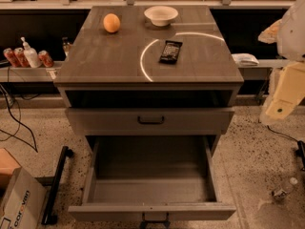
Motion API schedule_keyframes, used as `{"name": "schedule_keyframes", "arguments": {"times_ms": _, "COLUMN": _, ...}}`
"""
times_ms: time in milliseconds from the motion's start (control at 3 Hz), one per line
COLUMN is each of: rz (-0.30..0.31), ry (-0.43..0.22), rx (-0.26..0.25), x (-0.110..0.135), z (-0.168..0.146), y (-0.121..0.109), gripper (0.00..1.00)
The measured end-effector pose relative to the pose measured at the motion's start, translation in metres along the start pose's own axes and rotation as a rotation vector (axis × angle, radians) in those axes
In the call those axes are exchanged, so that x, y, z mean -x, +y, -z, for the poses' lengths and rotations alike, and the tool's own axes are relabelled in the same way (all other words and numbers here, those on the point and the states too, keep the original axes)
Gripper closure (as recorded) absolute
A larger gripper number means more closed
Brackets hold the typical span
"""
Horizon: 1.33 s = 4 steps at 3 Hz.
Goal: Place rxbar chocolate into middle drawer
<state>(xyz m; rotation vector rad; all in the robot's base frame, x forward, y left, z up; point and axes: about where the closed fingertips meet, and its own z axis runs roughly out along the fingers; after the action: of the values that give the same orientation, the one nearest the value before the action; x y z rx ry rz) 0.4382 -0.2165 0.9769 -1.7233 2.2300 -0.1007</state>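
Tool (pixel 282 98) hangs right of desk (pixel 109 56), grip state I cannot tell; I'd pinch rxbar chocolate (pixel 170 51) across its width, then lower it flat into open middle drawer (pixel 151 191).

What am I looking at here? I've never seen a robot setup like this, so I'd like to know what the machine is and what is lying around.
This is one picture from a single camera looking down at a grey drawer cabinet. Where the camera is mounted is not on record. The machine is a mobile robot with one arm. Its pale arm shows at the right edge, and the tool hangs beside the cabinet, away from everything on top. I see nothing held in it. On the cabinet top lie an orange, a white bowl and, nearer the front, the rxbar chocolate in its black wrapper. Below, the middle drawer is pulled out, with nothing visible inside. The drawer above it is shut. The bar is meant to go into the open drawer.
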Motion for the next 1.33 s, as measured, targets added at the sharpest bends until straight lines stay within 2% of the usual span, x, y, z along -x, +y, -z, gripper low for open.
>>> {"name": "schedule_keyframes", "arguments": {"times_ms": 333, "rz": 0.000, "ry": 0.000, "rx": 0.000, "x": 0.000, "z": 0.000, "y": 0.000, "gripper": 0.00}}
{"name": "schedule_keyframes", "arguments": {"times_ms": 667, "rz": 0.001, "ry": -0.076, "rx": -0.025, "x": 0.019, "z": -0.011, "y": -0.015, "gripper": 0.00}}
{"name": "schedule_keyframes", "arguments": {"times_ms": 1000, "rz": 0.015, "ry": -0.125, "rx": -0.034, "x": 0.037, "z": -0.026, "y": -0.033, "gripper": 0.00}}
{"name": "schedule_keyframes", "arguments": {"times_ms": 1333, "rz": -0.007, "ry": -0.209, "rx": -0.054, "x": 0.055, "z": -0.045, "y": -0.066, "gripper": 0.00}}
